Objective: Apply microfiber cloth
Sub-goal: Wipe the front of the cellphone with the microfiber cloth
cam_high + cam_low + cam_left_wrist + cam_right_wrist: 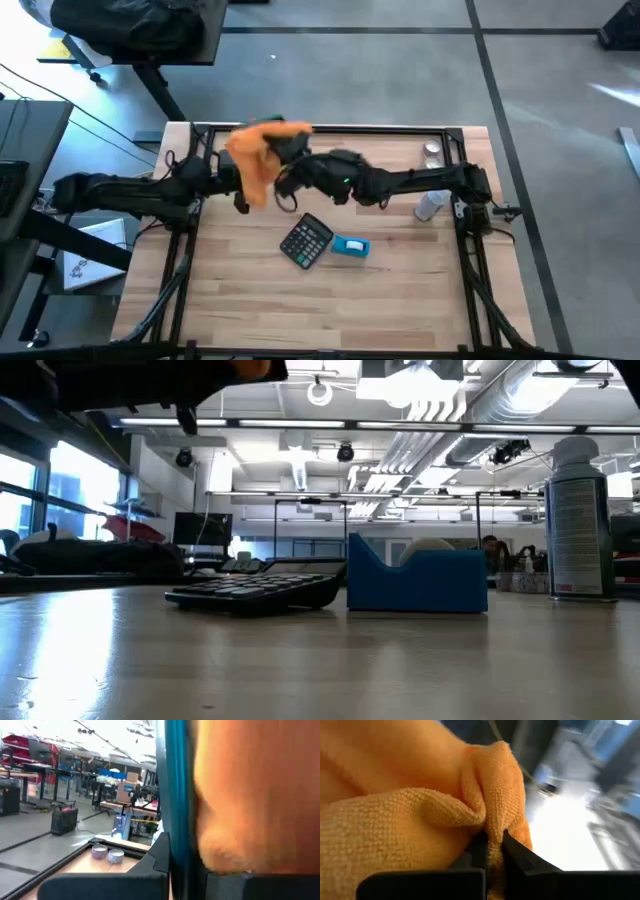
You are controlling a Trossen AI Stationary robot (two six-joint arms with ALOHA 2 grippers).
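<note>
**A:** Where is the bright orange, wrinkled microfiber cloth [258, 160] sitting right now?

**B:** It is hanging in the air over the far-left part of the wooden bench [330, 300], between the two arms. Your right tool [490, 851] is pinching a fold of it, fingers nearly closed with only the fabric between them. The cloth is draping against a thin teal slab [176, 810] that is standing edge-on at the left arm.

**A:** And the left tool?

**B:** It [232, 178] is up at the same spot. From the left wrist view I am judging it to be gripping the slab, though the fingertips themselves are hidden, so I cannot tell for sure.

**A:** How should I be wiping?

**B:** Keep the pinch as it is; a slack grip would likely let the fold slip. You are wanting the flat of the cloth, not the bunched edge, against the slab's face. Move the right arm slowly along it while the left is holding steady.

**A:** Anything below to mind?

**B:** The black calculator [305, 241] and small blue box [350, 246] are lying well under you, the white spray can [430, 205] off right. Stay high.
</note>
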